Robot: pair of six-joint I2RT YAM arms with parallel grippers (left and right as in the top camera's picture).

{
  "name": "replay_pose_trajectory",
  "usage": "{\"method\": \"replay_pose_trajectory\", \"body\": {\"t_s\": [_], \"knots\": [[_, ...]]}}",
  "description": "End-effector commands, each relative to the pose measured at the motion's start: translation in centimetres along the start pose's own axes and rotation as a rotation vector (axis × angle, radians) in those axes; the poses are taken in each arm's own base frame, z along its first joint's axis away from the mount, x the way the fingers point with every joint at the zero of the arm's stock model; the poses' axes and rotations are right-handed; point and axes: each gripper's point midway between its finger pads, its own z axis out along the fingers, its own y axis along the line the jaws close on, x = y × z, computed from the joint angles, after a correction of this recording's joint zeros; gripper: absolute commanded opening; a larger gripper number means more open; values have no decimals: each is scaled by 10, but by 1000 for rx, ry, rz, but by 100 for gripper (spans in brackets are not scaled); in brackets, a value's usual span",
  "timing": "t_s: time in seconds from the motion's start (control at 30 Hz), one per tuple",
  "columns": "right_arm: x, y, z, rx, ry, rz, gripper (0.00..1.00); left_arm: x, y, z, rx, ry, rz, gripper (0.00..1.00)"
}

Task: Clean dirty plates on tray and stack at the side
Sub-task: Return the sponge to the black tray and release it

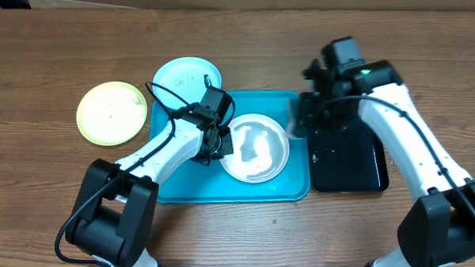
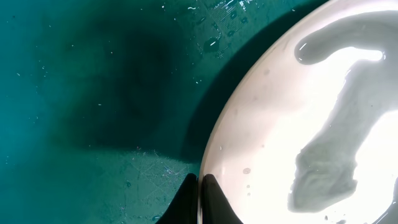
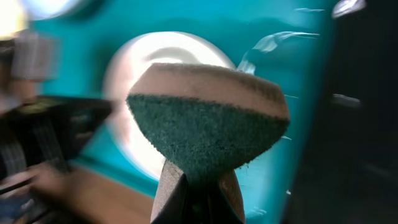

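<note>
A white plate [image 1: 257, 148] with a wet grey film lies on the turquoise tray [image 1: 295, 187]. My left gripper [image 1: 216, 145] is shut on its left rim, one finger [image 2: 214, 199] inside the plate [image 2: 292, 124] and one outside over the tray [image 2: 93, 93]. My right gripper [image 1: 308, 114] hovers at the tray's right edge, shut on a scouring sponge [image 3: 208, 121], green side toward the camera, with the white plate [image 3: 140, 68] behind it. The light blue plate [image 1: 186, 77] rests at the tray's back left edge, and the yellow-green plate [image 1: 111, 112] on the table left of the tray.
A glossy black tray [image 1: 349, 157] lies right of the turquoise tray, under my right arm. Bare wooden table [image 1: 45, 190] surrounds everything.
</note>
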Motion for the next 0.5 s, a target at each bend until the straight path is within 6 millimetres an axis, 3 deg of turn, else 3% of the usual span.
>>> {"method": "replay_pose_trajectory", "body": {"t_s": [0.0, 0.17, 0.47], "knots": [[-9, -63, -17, 270, -55, 42, 4, 2, 0, 4, -12, 11, 28, 4], [-3, -116, -23, 490, -51, 87, 4, 2, 0, 4, -12, 11, 28, 4], [0, -149, 5, 612, -39, -18, 4, 2, 0, 4, -12, 12, 28, 4]]}}
